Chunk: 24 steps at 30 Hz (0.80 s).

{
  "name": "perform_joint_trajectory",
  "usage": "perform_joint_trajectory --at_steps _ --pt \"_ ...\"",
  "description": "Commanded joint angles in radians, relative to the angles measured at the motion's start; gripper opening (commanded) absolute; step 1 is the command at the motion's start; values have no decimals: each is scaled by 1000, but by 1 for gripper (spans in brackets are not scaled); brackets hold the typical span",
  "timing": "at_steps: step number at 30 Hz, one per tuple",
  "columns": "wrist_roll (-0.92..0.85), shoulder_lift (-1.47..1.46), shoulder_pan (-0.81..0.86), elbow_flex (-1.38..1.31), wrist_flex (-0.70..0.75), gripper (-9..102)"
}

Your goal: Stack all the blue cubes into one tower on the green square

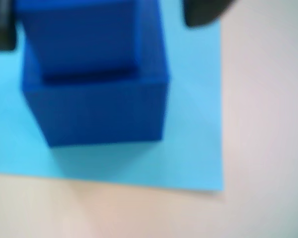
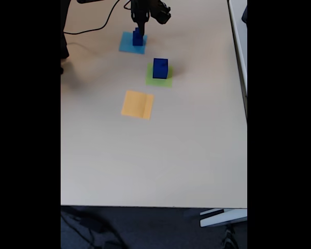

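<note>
Two blue cubes sit stacked on the light-blue square; the tool straddles the upper one (grip unclear). Green square, with the largest cube, lies toward five o'clock in the fixed view.

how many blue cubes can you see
3: a smaller cube stacked on a bigger one on the light-blue square, and one on the green square.
</note>
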Motion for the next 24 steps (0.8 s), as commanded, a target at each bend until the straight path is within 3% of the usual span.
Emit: perform_joint_trajectory --at_steps 1,19,24 --pt "-11 51 3 5 -8 17" --pt "-40 67 5 43 -9 15" --pt "-44 66 8 43 -9 6"
